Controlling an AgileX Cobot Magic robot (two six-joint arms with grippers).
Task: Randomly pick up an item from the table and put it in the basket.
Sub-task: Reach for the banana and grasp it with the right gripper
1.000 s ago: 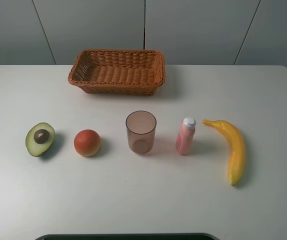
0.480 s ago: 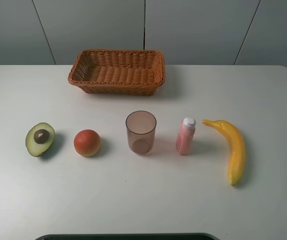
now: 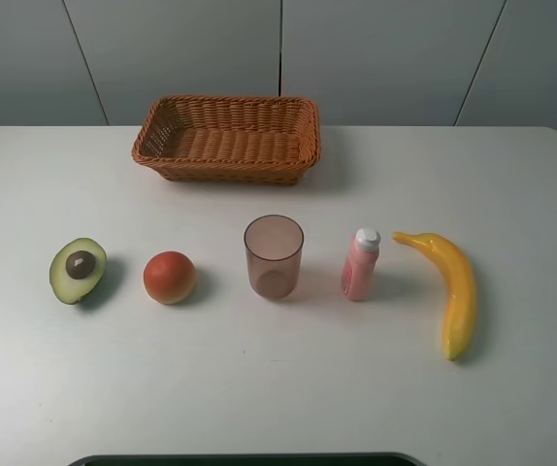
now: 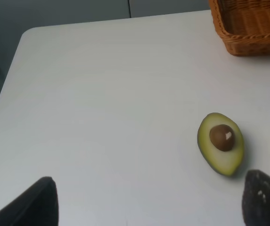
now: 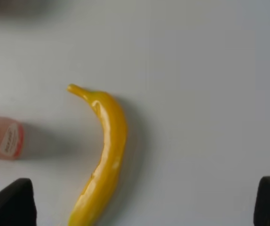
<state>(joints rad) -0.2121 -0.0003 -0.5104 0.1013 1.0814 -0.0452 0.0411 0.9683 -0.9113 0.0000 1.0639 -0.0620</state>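
Observation:
The yellow banana [image 3: 456, 288] lies on the white table [image 3: 259, 388] at the right end of a row of objects; it also shows in the right wrist view [image 5: 107, 155]. The wicker basket [image 3: 226, 141] stands empty at the back centre, and its corner shows in the left wrist view [image 4: 250, 23]. My right gripper [image 5: 139, 207] is open and empty above the table to the right of the banana, with its fingertips [image 5: 10, 202] spread wide. My left gripper [image 4: 151, 207] is open and empty above the table near the avocado half [image 4: 221, 148]. Neither gripper shows clearly in the exterior view.
In the row, from the left, are an avocado half [image 3: 78, 270], a round orange-red fruit [image 3: 169, 277], a translucent brownish cup [image 3: 274, 257] and a pink bottle with a white cap [image 3: 361, 264]. The bottle stands close to the banana [image 5: 1, 136]. A dark edge [image 3: 240, 459] runs along the table's front.
The objects have not moved. A small dark part has come into view at the right edge of the exterior view.

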